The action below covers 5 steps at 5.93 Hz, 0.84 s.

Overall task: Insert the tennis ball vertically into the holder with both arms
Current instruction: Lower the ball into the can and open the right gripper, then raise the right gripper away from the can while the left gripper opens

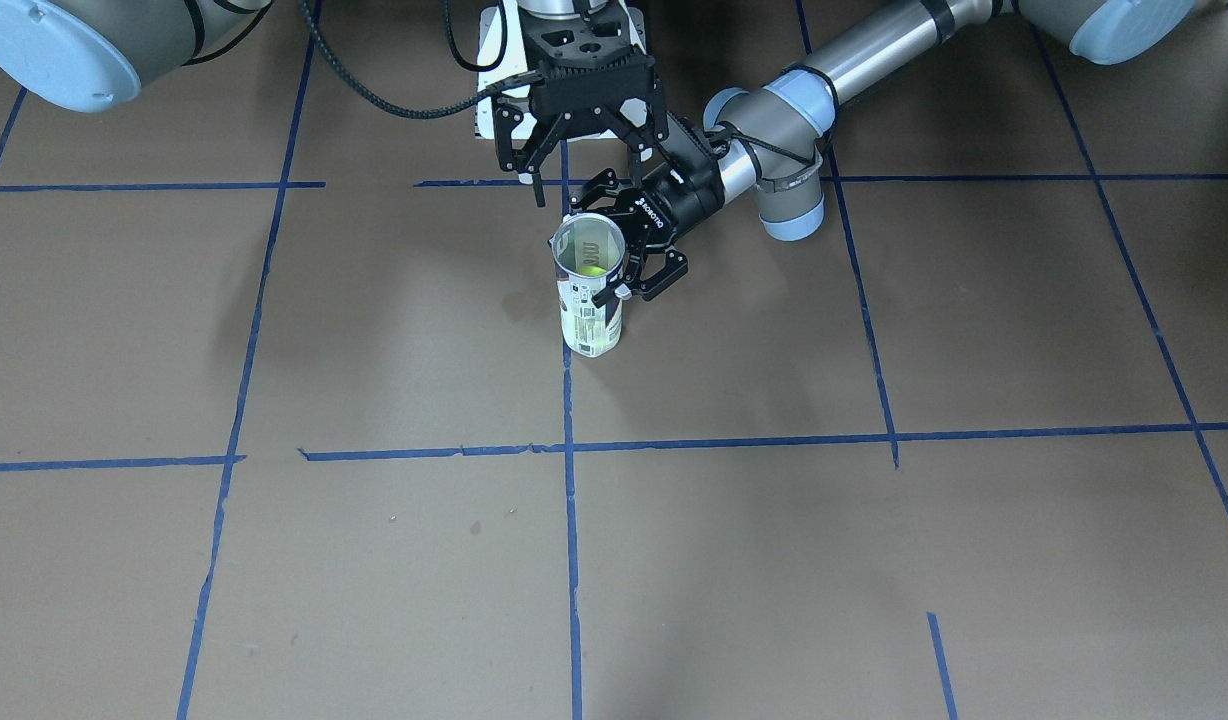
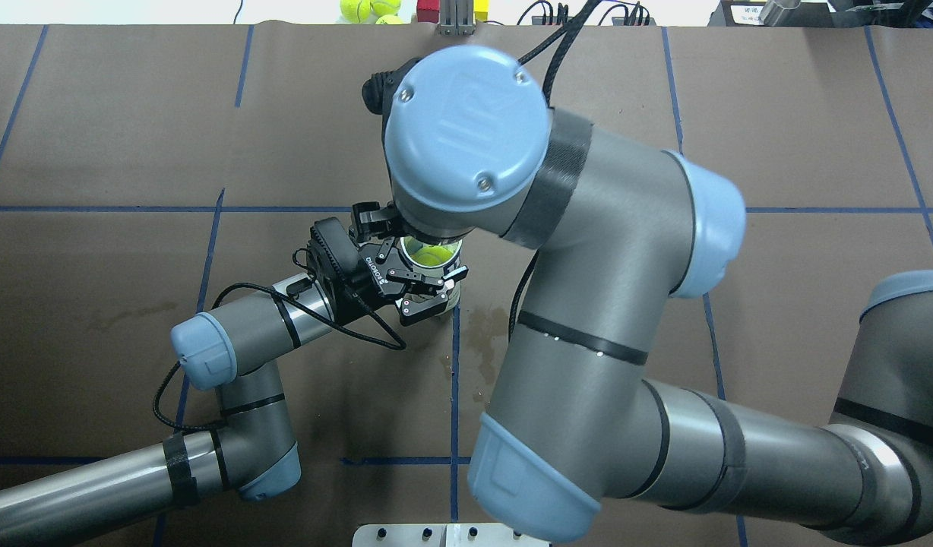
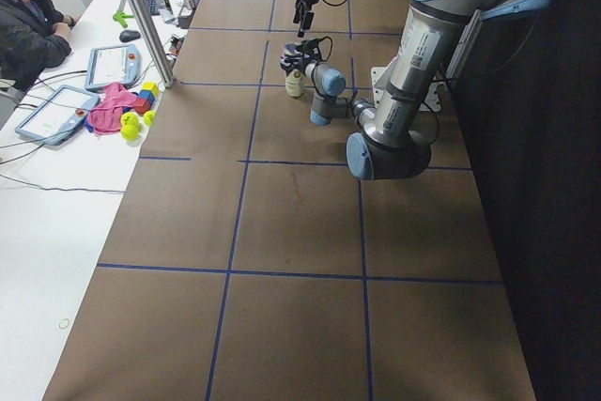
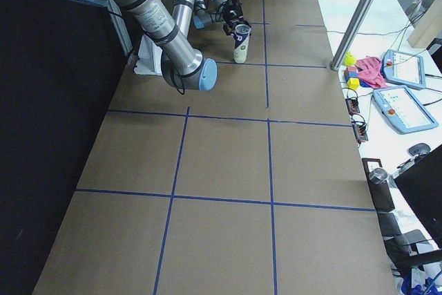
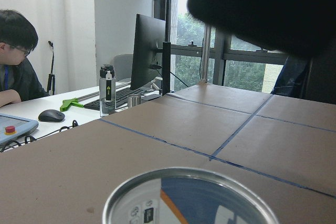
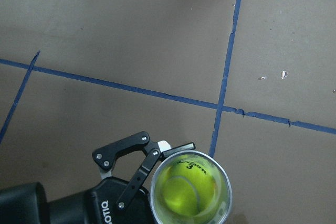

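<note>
One tennis ball [image 6: 188, 191] is sitting inside the holder [image 1: 591, 296], which is standing upright on the brown table [image 1: 874, 550] at a blue tape line [image 1: 571, 520]. I am holding my open left gripper [image 1: 626, 248] around the holder's upper part. My right gripper [image 1: 582, 152] is hanging just above the open mouth, fingers spread wide and gripping nothing.
</note>
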Each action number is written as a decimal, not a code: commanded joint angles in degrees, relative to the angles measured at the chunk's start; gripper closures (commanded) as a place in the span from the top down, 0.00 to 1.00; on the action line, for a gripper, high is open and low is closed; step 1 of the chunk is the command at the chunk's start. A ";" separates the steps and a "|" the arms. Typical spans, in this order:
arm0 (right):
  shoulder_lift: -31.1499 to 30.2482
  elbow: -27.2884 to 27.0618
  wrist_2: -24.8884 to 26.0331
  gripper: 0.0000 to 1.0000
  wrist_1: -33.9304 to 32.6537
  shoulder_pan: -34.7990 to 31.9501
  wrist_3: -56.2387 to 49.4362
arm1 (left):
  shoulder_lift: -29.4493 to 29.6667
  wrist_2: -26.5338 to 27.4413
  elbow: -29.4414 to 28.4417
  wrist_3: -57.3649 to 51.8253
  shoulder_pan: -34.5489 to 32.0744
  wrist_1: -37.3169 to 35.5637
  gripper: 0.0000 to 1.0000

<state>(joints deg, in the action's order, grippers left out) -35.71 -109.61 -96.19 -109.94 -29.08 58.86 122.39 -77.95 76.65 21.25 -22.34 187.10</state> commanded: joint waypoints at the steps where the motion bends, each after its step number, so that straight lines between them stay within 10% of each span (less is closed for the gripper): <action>1: -0.32 -0.95 -7.04 1.00 -0.09 -6.22 -2.95 | -0.05 0.08 1.65 0.02 -0.07 0.02 0.97; 5: -1.90 -1.22 -17.07 1.00 -0.10 -15.99 -10.59 | -0.40 0.26 8.15 -0.24 -1.73 0.19 0.98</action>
<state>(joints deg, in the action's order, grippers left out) -37.11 -110.88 -110.58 -110.04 -42.88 50.12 122.01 -77.76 83.46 21.15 -23.21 187.24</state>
